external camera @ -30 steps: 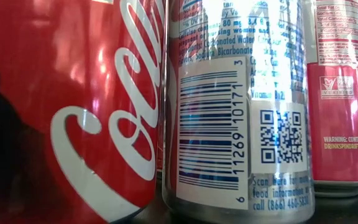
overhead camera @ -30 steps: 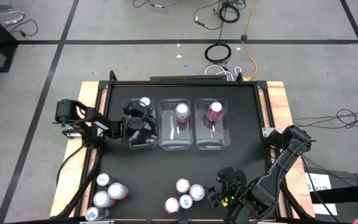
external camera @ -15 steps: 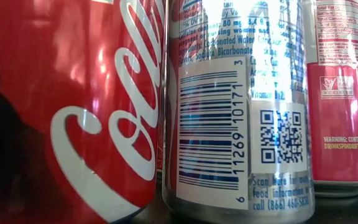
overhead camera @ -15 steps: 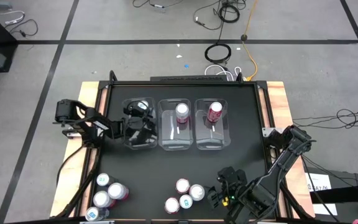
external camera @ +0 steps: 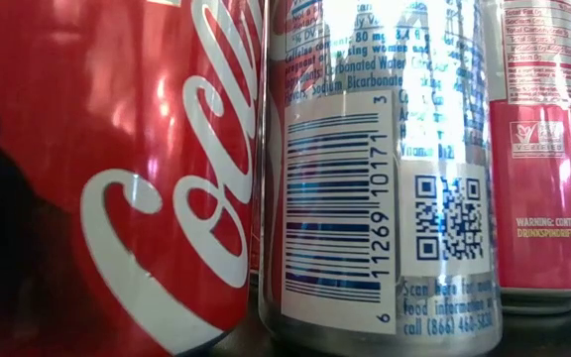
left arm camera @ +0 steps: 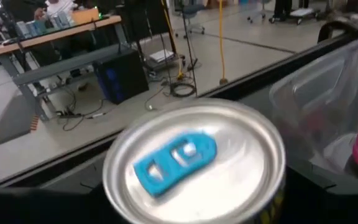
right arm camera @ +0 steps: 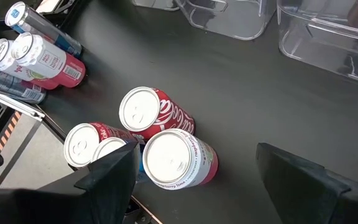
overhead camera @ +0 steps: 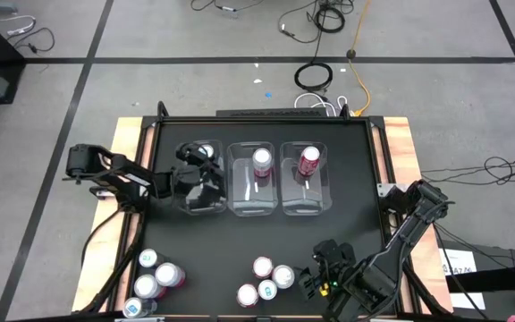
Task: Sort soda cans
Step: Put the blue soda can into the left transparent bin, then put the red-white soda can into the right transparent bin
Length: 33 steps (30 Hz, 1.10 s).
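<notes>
- The table top [overhead camera: 266, 228] is a flat matte black sheet in a pale wooden frame.
- Three clear rectangular plastic bins stand side by side across its middle: the left bin [overhead camera: 186, 201], the middle bin [overhead camera: 256, 192] and the right bin [overhead camera: 304, 192], all thin-walled and glossy.
- The left gripper [overhead camera: 199, 174] hangs over the left bin, its fingers pinching a cylindrical can with a smooth silver lid and a bright blue pull tab [left arm camera: 194, 165]; the can sits upright between the fingers, at that bin's mouth.
- A pink-and-white can [overhead camera: 262, 161] stands upright in the middle bin; a dark red can [overhead camera: 308, 161] stands upright in the right bin.
- Near the table's front left corner is a cluster of cans with round silver tops [overhead camera: 155, 275], some teal-blue, some pink.
- Near the front middle a second cluster of four cans [overhead camera: 265, 279] stands close together; the right wrist view shows a glossy red can with white script [right arm camera: 151, 113] and a pink-and-white one [right arm camera: 176, 158] among them.
- The right gripper [overhead camera: 316, 279] hovers just beside that second cluster, its dark flat fingers [right arm camera: 114, 180] spread apart and holding nothing.
- Seen from table height, a red can [external camera: 107, 169], a silvery barcode-printed can [external camera: 380, 178] and a pink can [external camera: 548, 149] stand upright, close together.
</notes>
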{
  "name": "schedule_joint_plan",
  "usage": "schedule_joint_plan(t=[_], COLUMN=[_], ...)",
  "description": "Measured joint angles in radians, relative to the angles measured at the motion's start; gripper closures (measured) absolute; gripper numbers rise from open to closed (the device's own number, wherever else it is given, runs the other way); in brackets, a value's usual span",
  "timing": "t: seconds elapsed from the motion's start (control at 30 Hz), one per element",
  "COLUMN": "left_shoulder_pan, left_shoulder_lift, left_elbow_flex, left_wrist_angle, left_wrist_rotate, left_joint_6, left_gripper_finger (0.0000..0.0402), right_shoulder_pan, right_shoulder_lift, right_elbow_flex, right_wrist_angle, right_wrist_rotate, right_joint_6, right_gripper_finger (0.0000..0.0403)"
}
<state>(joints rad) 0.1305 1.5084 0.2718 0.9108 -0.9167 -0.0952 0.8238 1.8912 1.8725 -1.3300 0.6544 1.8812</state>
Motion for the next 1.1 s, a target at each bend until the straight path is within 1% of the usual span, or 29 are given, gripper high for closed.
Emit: schedule_joint_plan(t=[0.17,0.4,0.6,0.8,0.87,1.0,1.1], left_shoulder_pan=[0.000,0.000,0.000,-0.005,-0.027,-0.107,-0.191], left_shoulder_lift=[-0.050,-0.147,-0.246,-0.371,-0.421,-0.527,-0.600], left_elbow_flex=[0.000,0.006,0.029,0.031,0.031,0.031,0.031], left_wrist_angle=[0.001,0.000,0.001,-0.001,-0.001,-0.001,-0.002], left_wrist_rotate=[0.000,0.000,0.000,0.000,0.000,0.010,0.065], left_joint_6=[0.018,0.156,0.163,0.162,0.179,0.295,0.311], left_gripper_finger=[0.0107,0.0107,0.0107,0.0107,0.0107,0.0107,0.0107], right_shoulder_pan=[0.000,0.000,0.000,0.000,0.000,0.000,0.000], right_shoulder_lift=[0.000,0.000,0.000,0.000,0.000,0.000,0.000], right_elbow_flex=[0.000,0.000,0.000,0.000,0.000,-0.001,-0.001], right_wrist_angle=[0.000,0.001,0.000,-0.008,-0.010,-0.016,-0.018], right_wrist_rotate=[0.000,0.010,0.010,0.052,0.057,0.057,0.061], right_joint_6=[-0.008,-0.019,-0.019,-0.020,-0.024,-0.034,-0.034], right_gripper_finger=[0.0090,0.0090,0.0090,0.0090,0.0090,0.0090,0.0090])
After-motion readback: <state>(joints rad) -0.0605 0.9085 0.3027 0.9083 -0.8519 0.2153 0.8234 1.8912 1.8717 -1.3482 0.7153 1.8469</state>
